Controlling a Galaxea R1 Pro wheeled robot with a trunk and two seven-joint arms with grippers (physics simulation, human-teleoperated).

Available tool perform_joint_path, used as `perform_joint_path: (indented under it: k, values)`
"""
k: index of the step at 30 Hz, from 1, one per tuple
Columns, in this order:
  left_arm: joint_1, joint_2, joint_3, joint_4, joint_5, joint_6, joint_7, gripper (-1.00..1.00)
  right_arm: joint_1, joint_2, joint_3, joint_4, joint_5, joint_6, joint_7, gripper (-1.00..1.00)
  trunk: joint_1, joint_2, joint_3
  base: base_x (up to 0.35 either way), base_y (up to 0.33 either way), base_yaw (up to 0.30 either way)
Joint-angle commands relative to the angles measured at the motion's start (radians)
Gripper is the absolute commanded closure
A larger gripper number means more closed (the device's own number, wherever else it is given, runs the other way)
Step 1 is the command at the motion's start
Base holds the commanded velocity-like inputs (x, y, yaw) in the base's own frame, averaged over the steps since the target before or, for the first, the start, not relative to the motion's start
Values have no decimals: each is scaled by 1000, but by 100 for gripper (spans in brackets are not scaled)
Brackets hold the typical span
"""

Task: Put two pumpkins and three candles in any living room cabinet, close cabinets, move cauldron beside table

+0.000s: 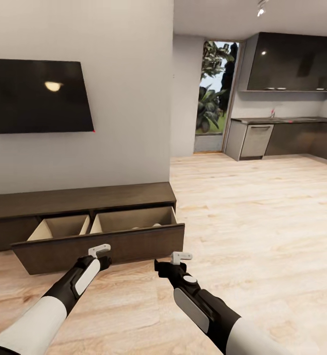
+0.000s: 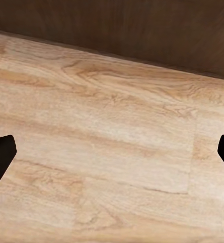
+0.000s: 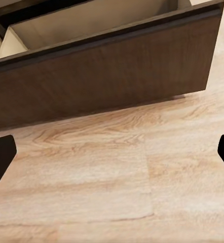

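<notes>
- Hanging wide apart and empty, the left tool (image 1: 100,250) and right tool (image 1: 181,257) sit just in front of the cabinet (image 1: 79,202).
- Its drawer (image 1: 101,246) stands pulled out, probably awaiting closing or more stuff.

- The pale wood-plank floor (image 1: 262,217) bears the long low dark-brown wooden cabinet (image 1: 79,199) against the wall.
- Its wide drawer (image 1: 99,246) stands pulled out above the planks, showing two pale wood compartments.
</notes>
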Motion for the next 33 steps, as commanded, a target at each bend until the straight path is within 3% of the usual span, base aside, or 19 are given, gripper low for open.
perform_joint_path:
  k: [1, 9, 19, 23, 27, 33]
  values:
    - [-1, 2, -7, -2, 10, 1, 10, -100, -1, 0, 3, -2, -2, 3, -7, -100, 0, -1, -1, -7, 0, 0]
    - [1, 3, -7, 5, 11, -47, 9, -100, -1, -2, 2, -3, 64, -3, 1, -100, 0, -1, -1, -1, 0, 0]
    - [1, 6, -7, 6, 19, -51, 8, -100, -1, -2, 0, -4, 72, -3, 4, -100, 38, -71, -32, 0, 0, 0]
    - [1, 25, -7, 6, 23, -49, 8, -100, -1, -2, 0, -4, 72, -6, 5, -100, 38, -71, -32, 0, 0, 0]
    - [1, 26, -10, -3, 22, -50, 8, -100, -1, -2, -3, -4, 72, -7, 5, -100, 38, -71, -32, 0, 0, 0]
    - [1, 27, -10, -6, 23, -50, 6, -100, -1, -2, -1, -3, 71, -68, 12, -100, 50, -92, -42, 0, 0, 10]
